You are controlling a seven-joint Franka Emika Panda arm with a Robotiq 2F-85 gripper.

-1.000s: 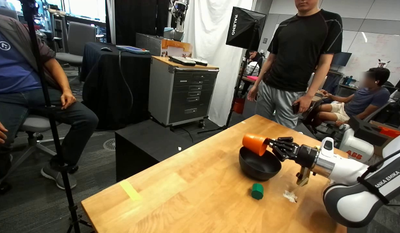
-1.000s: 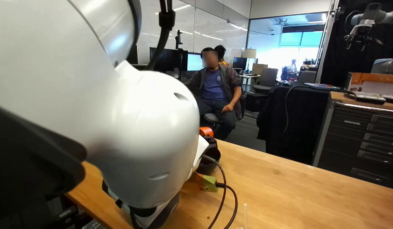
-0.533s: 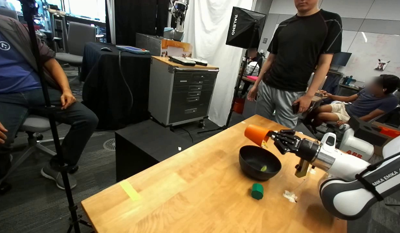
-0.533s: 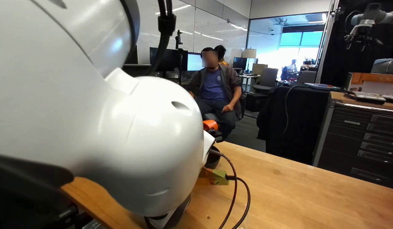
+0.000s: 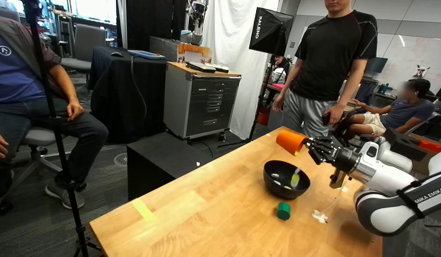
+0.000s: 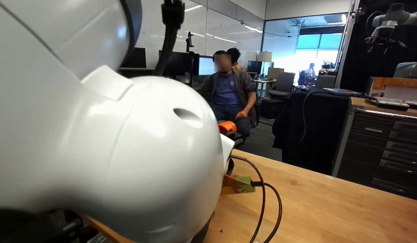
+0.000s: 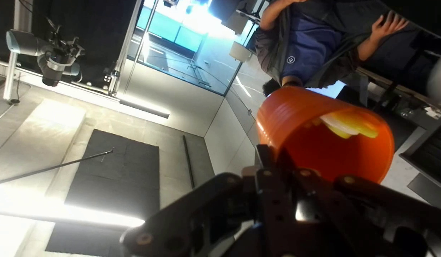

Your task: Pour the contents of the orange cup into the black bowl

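Step in hand, as I judge it: the pour, partly done. Cup, one, seen in both exterior views: held above the bowl, apart from it, tipped so that the mouth slants down. Hand, one, black and jointed: closed on the cup's wall at the rim. Pieces, several, count uncertain: lying in the bowl. Streak, yellow-green, blurred: before the bowl's inner wall, probably a piece falling. Leftovers, a few, shown in the wrist view: inside the cup, near the mouth. Next move, I would say: tip the cup further with the mouth over the bowl, perhaps with a light shake, until the leftovers slide out.

Cup: orange, finely ridged, glossy, tapering toward the base; plastic by the look, from where I stand. Bowl: black, dull-finished, round and deep, wide at the mouth, upright on the surface. Pieces: pale and yellow, small. Leftovers: yellow and whitish, elongated, soft-edged; stuff unknown to me. Block: green, faceted, short, near the bowl, touching nothing but the surface. Surface: light wood, warm-toned, joined strips with grain showing. Tape, one strip: yellow, flat, at the surface's edge.
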